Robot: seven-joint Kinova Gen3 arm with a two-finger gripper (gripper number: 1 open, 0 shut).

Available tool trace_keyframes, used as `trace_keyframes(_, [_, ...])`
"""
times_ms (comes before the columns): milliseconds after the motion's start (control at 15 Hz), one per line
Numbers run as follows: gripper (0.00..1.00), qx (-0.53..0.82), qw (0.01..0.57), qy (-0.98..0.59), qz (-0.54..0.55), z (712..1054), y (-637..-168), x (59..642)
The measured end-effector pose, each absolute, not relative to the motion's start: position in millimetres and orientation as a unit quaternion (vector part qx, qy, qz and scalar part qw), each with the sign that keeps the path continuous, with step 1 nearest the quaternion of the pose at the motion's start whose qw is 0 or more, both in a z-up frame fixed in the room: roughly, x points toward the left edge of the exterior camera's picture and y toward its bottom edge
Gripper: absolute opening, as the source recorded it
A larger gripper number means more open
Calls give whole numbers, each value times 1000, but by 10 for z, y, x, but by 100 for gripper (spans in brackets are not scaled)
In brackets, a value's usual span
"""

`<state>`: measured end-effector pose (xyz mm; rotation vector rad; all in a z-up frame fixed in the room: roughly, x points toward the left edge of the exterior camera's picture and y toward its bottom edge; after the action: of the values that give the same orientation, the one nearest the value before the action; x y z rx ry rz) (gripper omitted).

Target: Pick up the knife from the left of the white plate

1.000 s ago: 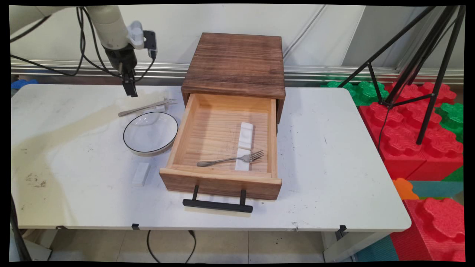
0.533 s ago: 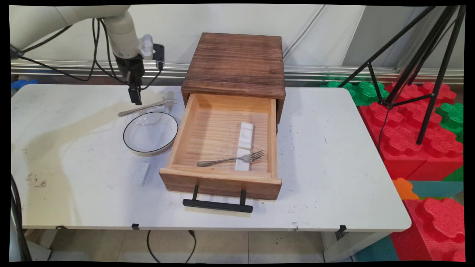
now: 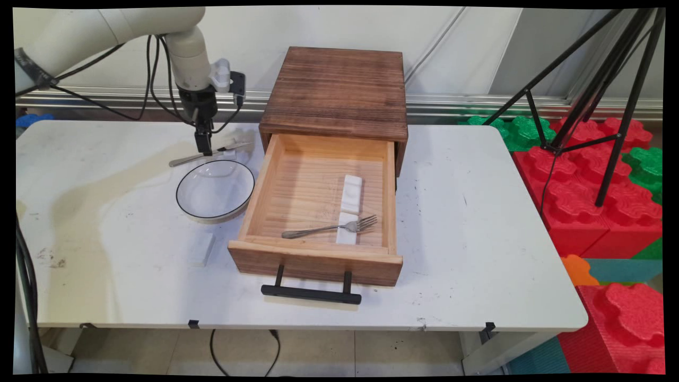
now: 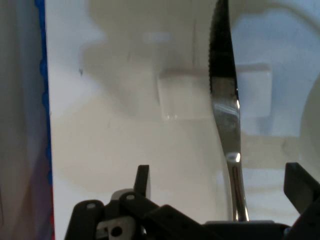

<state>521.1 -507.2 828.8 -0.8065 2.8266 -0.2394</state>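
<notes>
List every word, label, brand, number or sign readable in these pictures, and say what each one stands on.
None can be read.
The arm, the wooden drawer box, the knife and the white blocks show no lettering in either view.

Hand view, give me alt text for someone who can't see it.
The open gripper hangs just above a serrated table knife, whose blade lies across a small white block on the white table. A finger shows on each side of the knife's handle.
</notes>
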Motion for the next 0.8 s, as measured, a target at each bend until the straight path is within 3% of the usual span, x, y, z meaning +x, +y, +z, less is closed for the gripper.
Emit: trace_keyframes(800, [100, -271, 78, 957, -62, 8079, -5274, 5216])
